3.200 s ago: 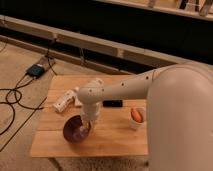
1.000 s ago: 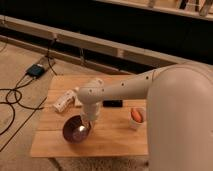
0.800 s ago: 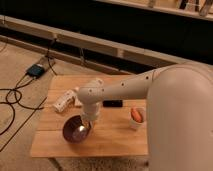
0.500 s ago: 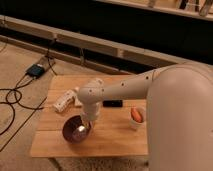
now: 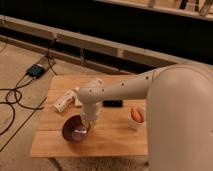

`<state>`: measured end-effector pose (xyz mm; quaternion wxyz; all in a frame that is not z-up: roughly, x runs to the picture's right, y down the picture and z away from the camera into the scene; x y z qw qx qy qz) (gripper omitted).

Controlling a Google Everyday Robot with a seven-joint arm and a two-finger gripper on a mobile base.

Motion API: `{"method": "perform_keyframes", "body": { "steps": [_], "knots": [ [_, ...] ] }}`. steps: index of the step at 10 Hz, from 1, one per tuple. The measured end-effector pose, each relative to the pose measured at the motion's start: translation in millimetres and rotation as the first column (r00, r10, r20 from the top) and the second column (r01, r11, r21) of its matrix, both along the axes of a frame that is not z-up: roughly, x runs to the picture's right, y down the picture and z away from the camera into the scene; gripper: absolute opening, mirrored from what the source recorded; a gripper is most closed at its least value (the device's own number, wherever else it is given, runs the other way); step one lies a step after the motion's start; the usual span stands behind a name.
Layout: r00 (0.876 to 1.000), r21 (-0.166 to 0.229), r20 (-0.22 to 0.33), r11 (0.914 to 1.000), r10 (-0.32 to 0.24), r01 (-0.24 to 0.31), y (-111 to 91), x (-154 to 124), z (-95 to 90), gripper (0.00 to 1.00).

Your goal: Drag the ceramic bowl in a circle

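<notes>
White and bulky, the robot's arm reaches in from the right across a light wooden table. Its gripper points down at the right rim of the ceramic bowl, which sits near the table's front left edge; how wide the claw stands cannot be told. A white bottle lies on its side behind the bowl. A white cup holding something orange stands at the right, a small dark object near the middle.
</notes>
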<state>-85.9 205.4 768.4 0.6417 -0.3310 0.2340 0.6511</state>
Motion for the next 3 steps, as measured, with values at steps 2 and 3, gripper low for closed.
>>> {"method": "perform_keyframes", "body": {
  "steps": [2,3],
  "knots": [
    [1.0,0.0,0.0,1.0,0.0,0.0,0.0,0.0,0.0,0.8],
    [1.0,0.0,0.0,1.0,0.0,0.0,0.0,0.0,0.0,0.8]
  ]
}}
